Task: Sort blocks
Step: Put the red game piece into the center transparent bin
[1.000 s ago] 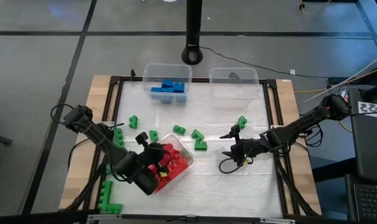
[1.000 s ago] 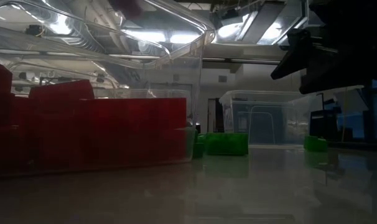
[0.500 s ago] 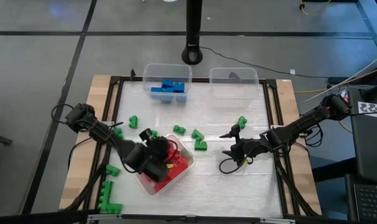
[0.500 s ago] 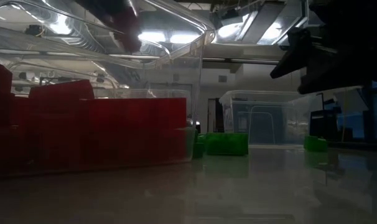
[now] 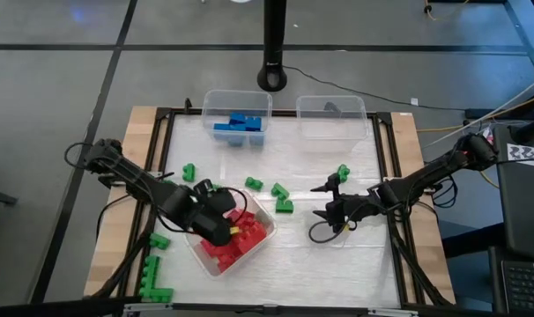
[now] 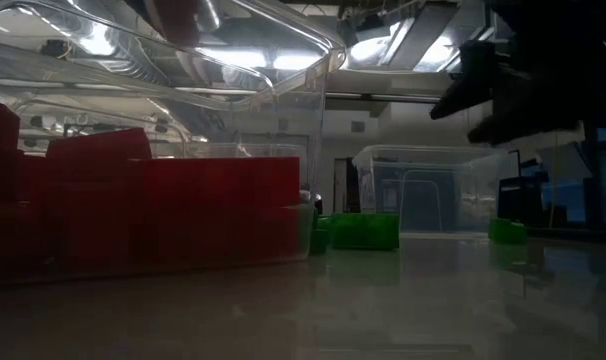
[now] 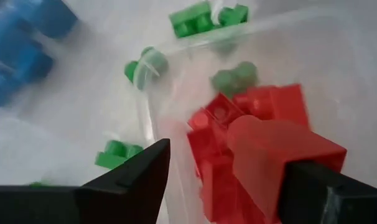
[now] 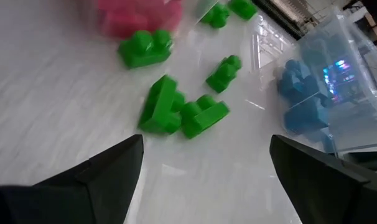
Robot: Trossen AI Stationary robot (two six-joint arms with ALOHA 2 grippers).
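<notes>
Bins (image 5: 236, 113): three clear ones on the counter (image 5: 311, 255). Far-left one holds blue blocks (image 5: 241, 123), far-right one (image 5: 331, 115) is empty, near one (image 5: 254, 251) is piled with red blocks (image 5: 242, 238). Green blocks (image 5: 278, 195), roughly ten, lie loose on the counter, small and studded. Left claw (image 5: 218, 220) hovers over the red bin, jaws spread, a red block (image 7: 272, 155) between them in the wrist view; contact unclear. Right claw (image 5: 327, 204) spread, empty, near the green ones.

high: bright, even | low: dim, backlit by ceiling lights (image 6: 238, 58) | wrists: washed-out glare, near red brick (image 7: 275, 155) blurred
</notes>
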